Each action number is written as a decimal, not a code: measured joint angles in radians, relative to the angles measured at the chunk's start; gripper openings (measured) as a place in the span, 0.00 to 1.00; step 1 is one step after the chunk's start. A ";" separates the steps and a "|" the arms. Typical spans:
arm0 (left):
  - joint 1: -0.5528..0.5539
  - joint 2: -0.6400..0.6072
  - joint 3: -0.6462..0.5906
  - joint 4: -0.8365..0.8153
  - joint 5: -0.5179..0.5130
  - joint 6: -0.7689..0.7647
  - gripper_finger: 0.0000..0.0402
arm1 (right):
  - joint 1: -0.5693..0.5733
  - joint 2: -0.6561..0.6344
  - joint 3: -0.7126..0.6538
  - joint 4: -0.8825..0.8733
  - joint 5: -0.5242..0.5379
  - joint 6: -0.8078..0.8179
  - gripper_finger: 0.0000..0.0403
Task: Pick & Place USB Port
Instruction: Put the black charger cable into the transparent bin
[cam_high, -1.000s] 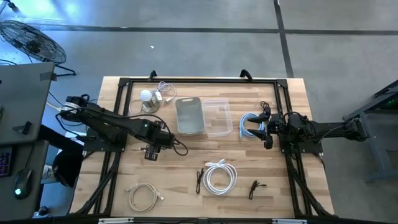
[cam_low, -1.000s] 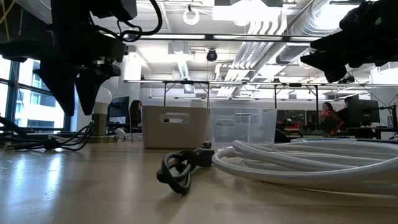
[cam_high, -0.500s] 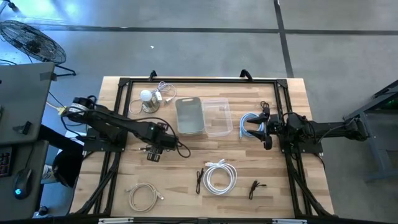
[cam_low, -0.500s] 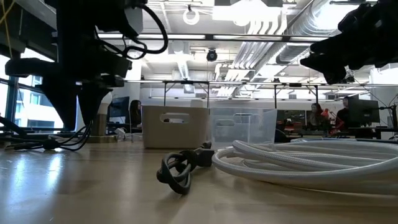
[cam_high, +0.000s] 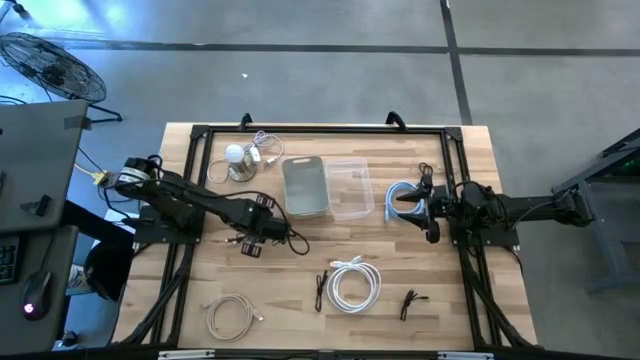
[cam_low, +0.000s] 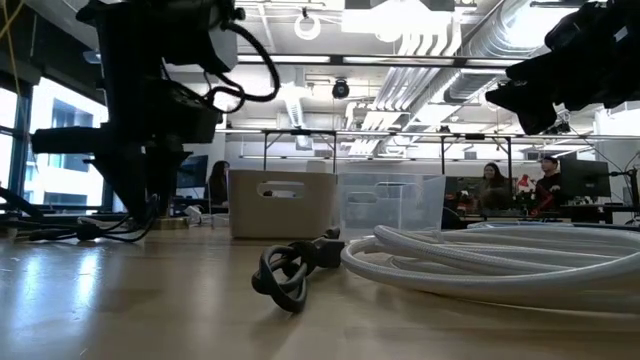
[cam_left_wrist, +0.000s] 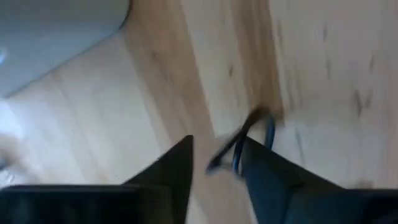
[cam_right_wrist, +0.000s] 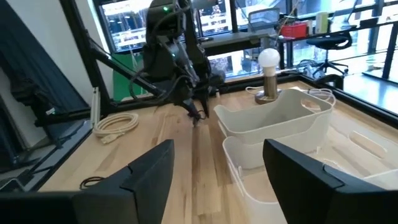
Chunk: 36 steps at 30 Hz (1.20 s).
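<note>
Left gripper (cam_left_wrist: 214, 165) fingers closing around a thin dark USB cable (cam_left_wrist: 249, 134), looped, lying on the bench (cam_high: 300, 290) near the grey bin (cam_high: 304, 186). Right gripper (cam_right_wrist: 214, 171) fingers apart, beside the clear bin (cam_high: 349, 187). Light wood bench; people seated in the office behind.

The high view looks straight down on the whole wooden table (cam_high: 300, 290). The low view sits at table-top height, close to a black cable (cam_low: 295, 270), facing the room. The left wrist view looks down, close to the wood. The right wrist view looks across the table; it shares the grey bin (cam_right_wrist: 273, 121) with the high and low views.
</note>
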 joint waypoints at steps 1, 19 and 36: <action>0.000 0.008 0.000 -0.004 0.005 0.003 0.20 | 0.000 0.002 0.000 0.004 -0.008 0.000 0.59; -0.001 -0.038 0.001 -0.050 -0.041 -0.044 0.00 | 0.000 0.040 0.002 0.046 -0.019 -0.013 0.59; -0.079 -0.205 0.422 -0.369 -0.197 -0.074 0.00 | 0.000 0.053 0.002 0.098 -0.019 -0.188 0.59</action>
